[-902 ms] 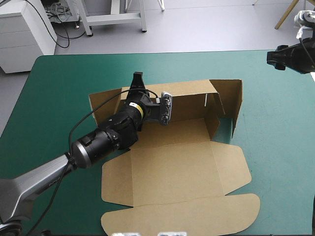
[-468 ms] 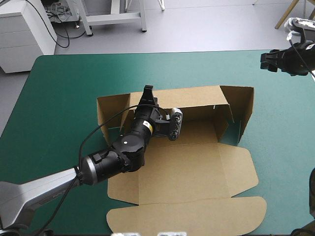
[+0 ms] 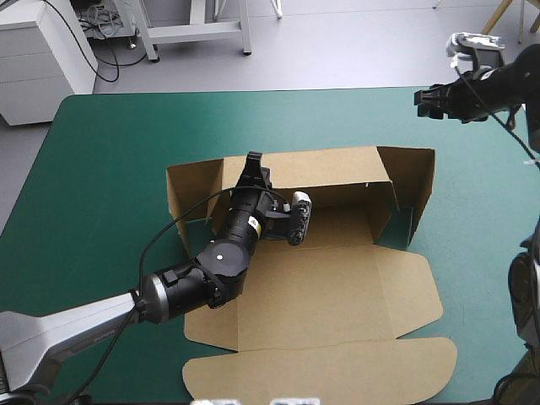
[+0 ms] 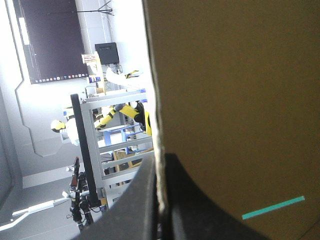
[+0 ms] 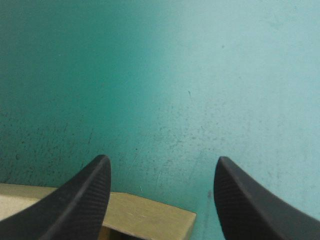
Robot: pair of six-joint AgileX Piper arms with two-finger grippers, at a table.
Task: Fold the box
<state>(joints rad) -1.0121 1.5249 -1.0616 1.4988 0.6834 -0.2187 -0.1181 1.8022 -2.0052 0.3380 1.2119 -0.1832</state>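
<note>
Left arm (image 3: 211,261) covers left part of box (image 3: 329,287) floor and stretch of far wall. Left wrist view: board fills right half, outline cut off. Right wrist view: only one box corner shows, rest cut off. Right hand (image 3: 428,101) in high view too small to read grip. Tabletop (image 3: 110,169) right edge cut off.

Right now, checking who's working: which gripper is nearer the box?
Left. The left gripper is shut on the box at its back wall; the right gripper hangs open beyond its far right corner.

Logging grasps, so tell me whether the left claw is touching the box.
Touching. In the left wrist view, the left claw is shut on the box, its wall edge pinched between both fingers.
</note>
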